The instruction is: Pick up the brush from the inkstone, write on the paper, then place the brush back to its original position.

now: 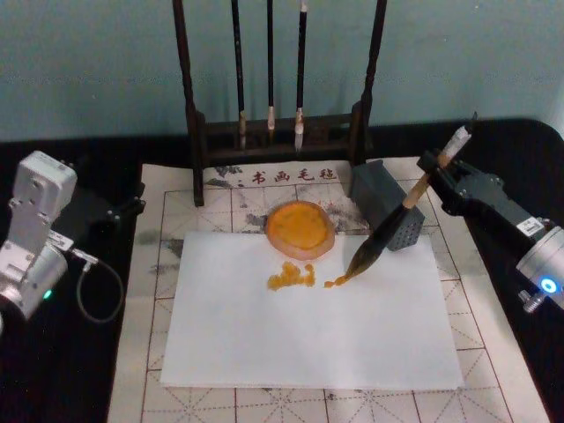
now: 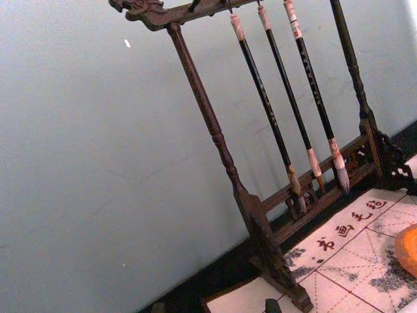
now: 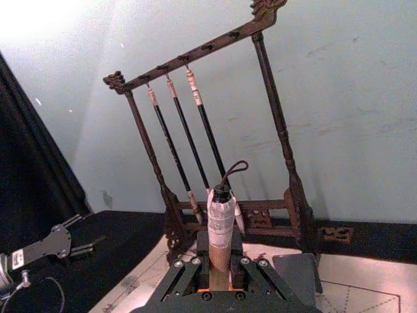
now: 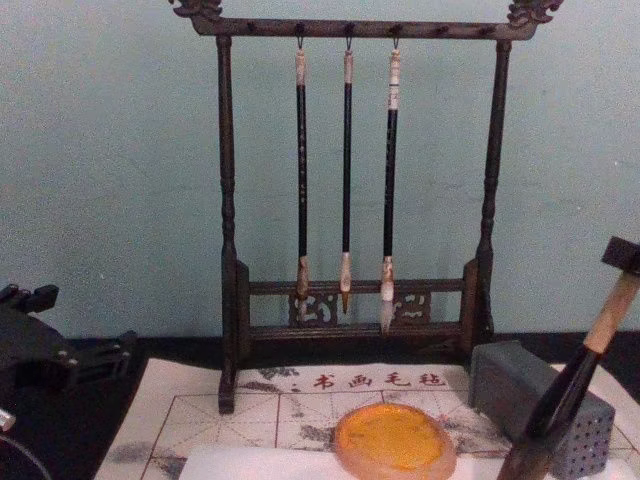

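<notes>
Right gripper [image 1: 436, 174], fingers clamped on the calligraphy brush [image 1: 388, 231] handle, slants it down from them so bristles touch the white paper [image 1: 308, 339], amber inkstone [image 1: 300, 227] just beyond; left gripper [image 1: 123, 210] parked aside.

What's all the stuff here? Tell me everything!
brush: one, tan and black, tip on the paper
inkstone: one, orange, at the paper's far edge
paper: one, white, on the mat
marks: few, orange, on the paper
mat: one, beige, under the paper
block: one, grey, right of the inkstone
rack: one, dark, behind the mat
thin brushes: three, black, hanging on the rack
left claw: one, black, left of the mat
right claw: one, black, gripping the brush
</notes>
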